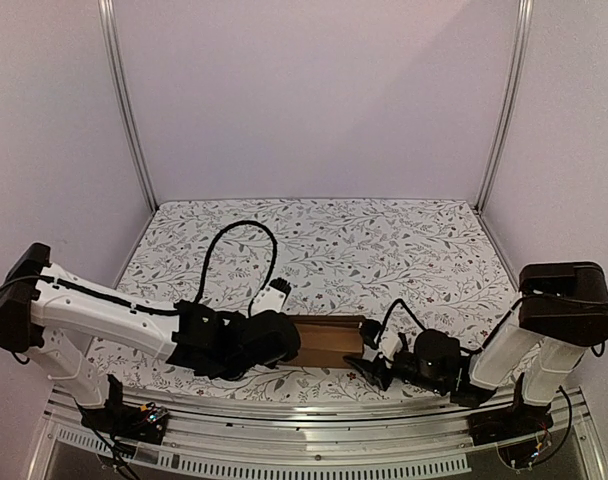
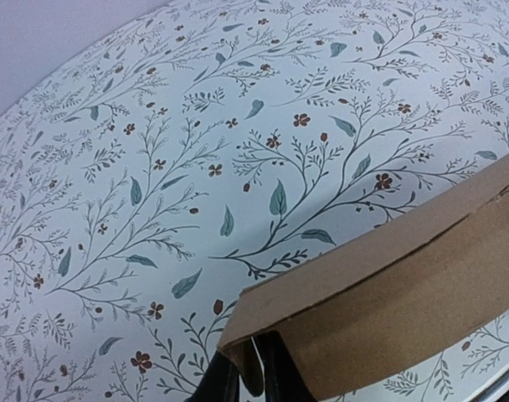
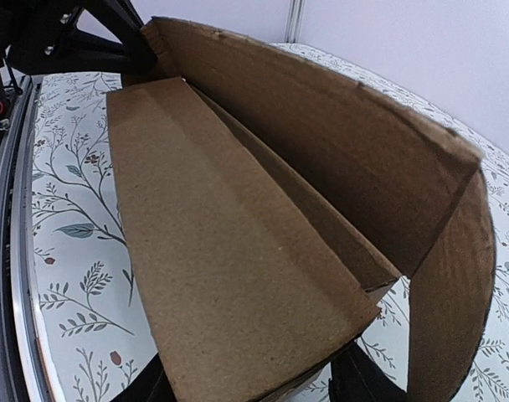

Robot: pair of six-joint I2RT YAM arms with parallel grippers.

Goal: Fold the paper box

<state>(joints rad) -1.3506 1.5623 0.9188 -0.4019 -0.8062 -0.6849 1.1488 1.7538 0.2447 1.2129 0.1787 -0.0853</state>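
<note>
And there the paper box [image 1: 329, 340] lay, low on the floral-patterned table [image 1: 384, 240], close to the near edge, just beyond the metal rail [image 1: 314, 410] and squarely between the two arms. It was a long trough of plain brown cardboard, open on top. From the right wrist view, what showed of its inside was bare cardboard floor and walls. One long panel stood clearly taller than the other. The left gripper [image 2: 248, 378] was at the box's left end, jaws almost together, and its dark fingers [image 2: 217, 381] pinched a thin cardboard wall right at the corner. The right gripper [image 3: 254, 385] had the opposite end, jaws roughly half apart. It had one finger against each outer side, the cardboard filling the whole gap between them, so it gripped across the box's width. At that same end a loose end flap [image 3: 455, 285] bowed outward in a curve, standing clear of the trough rather than tucked in.
</note>
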